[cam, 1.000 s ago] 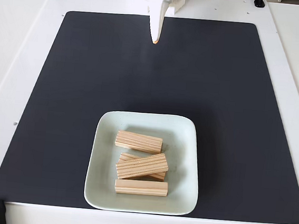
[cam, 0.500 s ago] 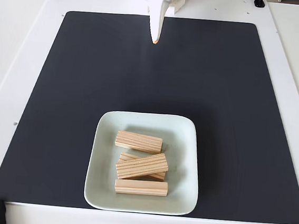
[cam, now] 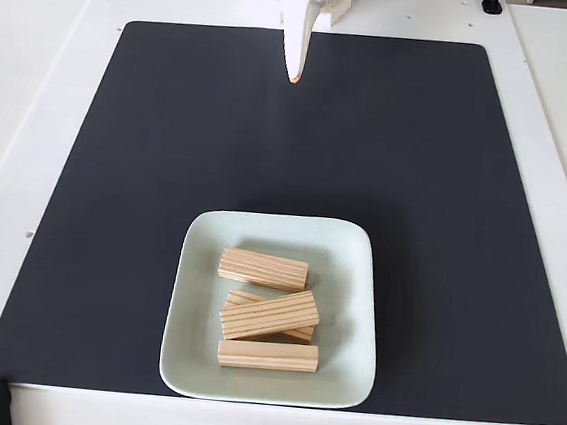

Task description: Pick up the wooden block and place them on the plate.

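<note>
Four wooden blocks (cam: 264,269) lie on the plate (cam: 190,304), one leaning on another, and the gripper (cam: 294,77) hangs far away with fingers together and empty, so I think it should just stay clear.

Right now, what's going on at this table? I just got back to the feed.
Nothing is being handled. The claw hangs at the far edge of the black mat, well away from the plate, and looks closed with nothing in it. All four wooden blocks lie on the plate, one resting tilted across another. No blocks are left on the mat, so the job looks done.
</note>
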